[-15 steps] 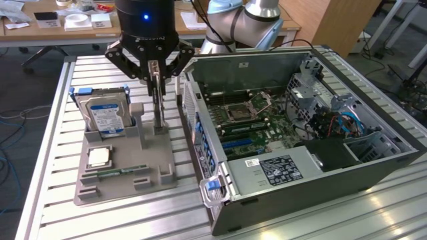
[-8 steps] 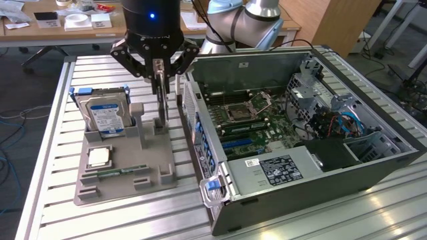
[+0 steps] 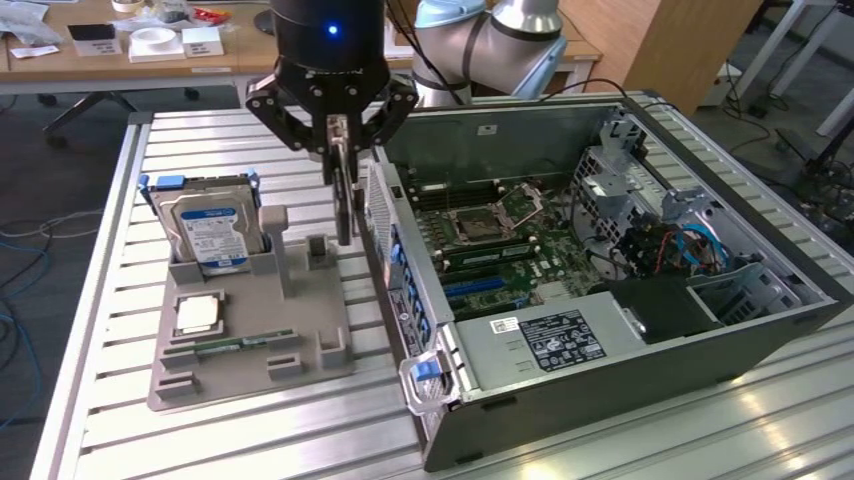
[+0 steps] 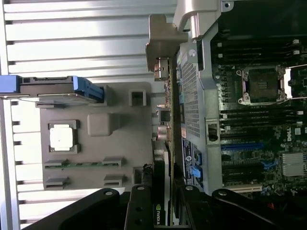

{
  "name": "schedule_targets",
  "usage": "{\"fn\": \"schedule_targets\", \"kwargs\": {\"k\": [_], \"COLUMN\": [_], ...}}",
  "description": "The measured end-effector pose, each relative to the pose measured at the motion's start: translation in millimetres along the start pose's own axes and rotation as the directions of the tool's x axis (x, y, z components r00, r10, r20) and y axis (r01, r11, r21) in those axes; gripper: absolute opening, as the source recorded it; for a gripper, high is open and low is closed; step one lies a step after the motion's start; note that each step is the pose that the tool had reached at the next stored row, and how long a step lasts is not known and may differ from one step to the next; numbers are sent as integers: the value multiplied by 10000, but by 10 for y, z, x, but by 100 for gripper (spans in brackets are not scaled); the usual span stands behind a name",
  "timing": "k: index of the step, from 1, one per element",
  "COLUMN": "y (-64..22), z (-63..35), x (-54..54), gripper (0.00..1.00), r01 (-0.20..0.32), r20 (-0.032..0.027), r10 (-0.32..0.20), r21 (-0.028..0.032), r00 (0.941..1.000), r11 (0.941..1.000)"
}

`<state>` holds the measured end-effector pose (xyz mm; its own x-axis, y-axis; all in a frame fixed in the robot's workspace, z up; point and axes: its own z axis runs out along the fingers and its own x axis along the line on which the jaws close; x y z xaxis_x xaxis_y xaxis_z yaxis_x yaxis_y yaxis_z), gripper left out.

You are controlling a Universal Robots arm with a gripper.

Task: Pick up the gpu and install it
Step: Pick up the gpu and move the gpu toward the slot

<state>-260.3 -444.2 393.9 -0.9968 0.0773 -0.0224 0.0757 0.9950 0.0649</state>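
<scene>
The gpu [image 3: 346,200] is a thin dark card hanging edge-down from my gripper [image 3: 340,135], which is shut on its top edge. It hangs above the gap between the grey parts holder [image 3: 247,365] and the open computer case [image 3: 587,350], close to the case's perforated rear wall. In the wrist view the gpu [image 4: 163,158] shows edge-on, running from between my black fingers [image 4: 139,203] out over the holder's edge [image 4: 120,158]. The gripper [image 4: 163,199] clamps it from both sides. The motherboard [image 3: 514,245] lies exposed inside the case, with blue expansion slots [image 3: 474,290] near the rear wall.
On the holder a silver hard drive [image 3: 207,230] with a blue label stands upright, with a processor [image 3: 198,315] and a green memory stick [image 3: 240,345] in front of it. The case's drive cage and cables [image 3: 667,240] fill its far side. The ribbed metal table [image 3: 120,440] lies around both.
</scene>
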Motion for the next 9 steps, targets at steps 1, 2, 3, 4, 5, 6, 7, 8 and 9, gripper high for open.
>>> {"fn": "schedule_targets", "kwargs": {"k": [1, 2, 3, 4, 5, 6, 7, 8, 9], "y": [2, 4, 6, 7, 9, 10, 11, 13, 14], "z": [-1, -4, -9, -18, -28, -39, -54, -69, -85], "x": [-29, -52, -71, -85, -93, -100, -105, -110, -115], "gripper": [27, 27, 27, 27, 27, 27, 27, 27, 27], "r01": [0, 0, 0, 1, 0, 0, 0, 0, 0], "r20": [0, -1, -2, -3, -2, -2, -2, -2, -3], "r10": [0, 0, 0, -1, 0, 0, 0, 0, 0], "r21": [-5, -8, -11, -13, -18, -22, -26, -30, -35], "r00": [10000, 10000, 10000, 10000, 10000, 10000, 10000, 10000, 10000], "r11": [10000, 10000, 10000, 10000, 10000, 10000, 10000, 10000, 10000]}}
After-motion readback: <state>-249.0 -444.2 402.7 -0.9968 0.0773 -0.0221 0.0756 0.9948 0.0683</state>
